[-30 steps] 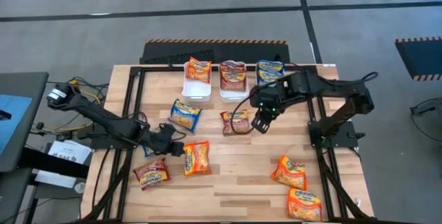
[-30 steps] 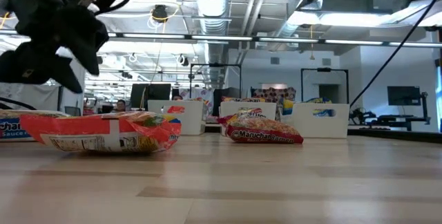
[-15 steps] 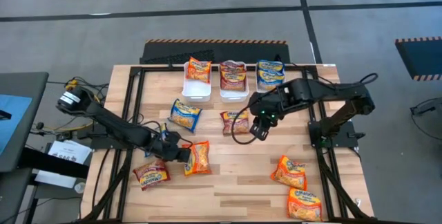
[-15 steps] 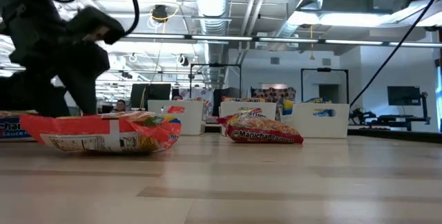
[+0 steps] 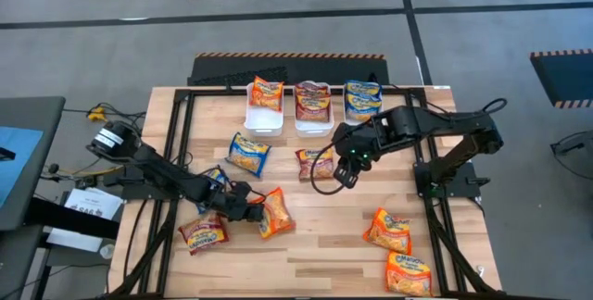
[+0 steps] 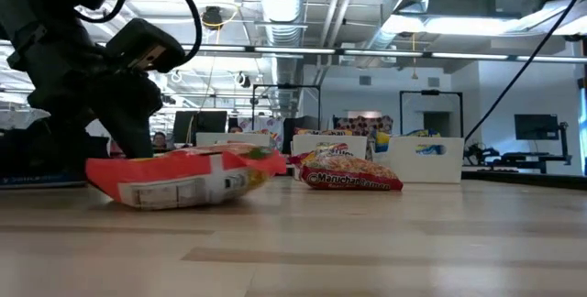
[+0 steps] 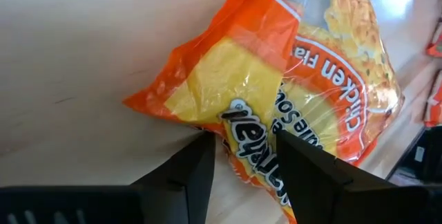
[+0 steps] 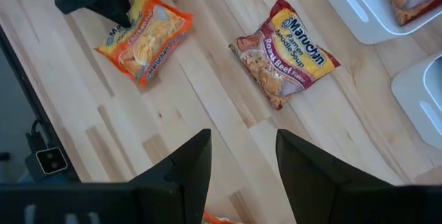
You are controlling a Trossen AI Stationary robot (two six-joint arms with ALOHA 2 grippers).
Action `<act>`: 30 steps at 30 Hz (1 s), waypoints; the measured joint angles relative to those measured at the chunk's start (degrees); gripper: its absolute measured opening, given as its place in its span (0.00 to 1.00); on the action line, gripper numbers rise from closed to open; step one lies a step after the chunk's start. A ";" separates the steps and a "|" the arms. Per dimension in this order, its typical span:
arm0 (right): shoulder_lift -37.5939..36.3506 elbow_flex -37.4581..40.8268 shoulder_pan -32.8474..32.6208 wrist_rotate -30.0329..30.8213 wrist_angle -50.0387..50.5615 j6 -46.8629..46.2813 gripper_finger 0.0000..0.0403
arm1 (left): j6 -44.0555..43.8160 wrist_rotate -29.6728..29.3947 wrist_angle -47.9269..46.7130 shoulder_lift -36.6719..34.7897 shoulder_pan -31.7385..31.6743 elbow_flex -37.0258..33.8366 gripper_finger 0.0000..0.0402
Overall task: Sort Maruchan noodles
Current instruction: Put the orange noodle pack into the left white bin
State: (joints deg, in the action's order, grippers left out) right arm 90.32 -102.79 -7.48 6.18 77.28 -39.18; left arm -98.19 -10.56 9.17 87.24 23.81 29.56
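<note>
Shoved rightward, orange packet [image 5: 273,213] rests against left gripper [image 5: 252,209], edge lifted.

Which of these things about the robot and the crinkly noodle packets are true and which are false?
1. The left gripper is at the orange crinkly plastic noodle packet. True.
2. The right gripper is holding the dark red crinkly plastic noodle packet. False: it hangs open above the table, holding nothing.
3. All three white rectangular plastic bins are empty. False: each holds packets.
4. Two orange packets lie near the right arm's side. True.
</note>
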 joint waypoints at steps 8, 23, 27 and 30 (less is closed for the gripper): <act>0.00 -0.01 0.00 0.02 -0.26 0.00 0.46 | 3.35 -0.75 -0.90 0.15 -2.57 -0.02 0.26; 0.00 0.01 0.00 0.11 -0.24 0.15 0.46 | 17.01 2.69 6.04 -0.24 -4.72 -0.12 0.00; 0.00 0.01 0.00 1.13 -0.26 0.15 0.46 | 21.02 3.54 5.90 -1.90 -4.24 1.81 0.00; 0.00 0.01 0.00 2.47 -0.36 0.17 0.46 | 24.21 2.83 4.25 -4.15 -4.04 3.47 0.00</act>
State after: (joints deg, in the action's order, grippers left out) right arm 90.32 -102.78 -7.49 8.65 76.91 -39.01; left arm -73.98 -7.73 13.41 83.09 19.77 33.03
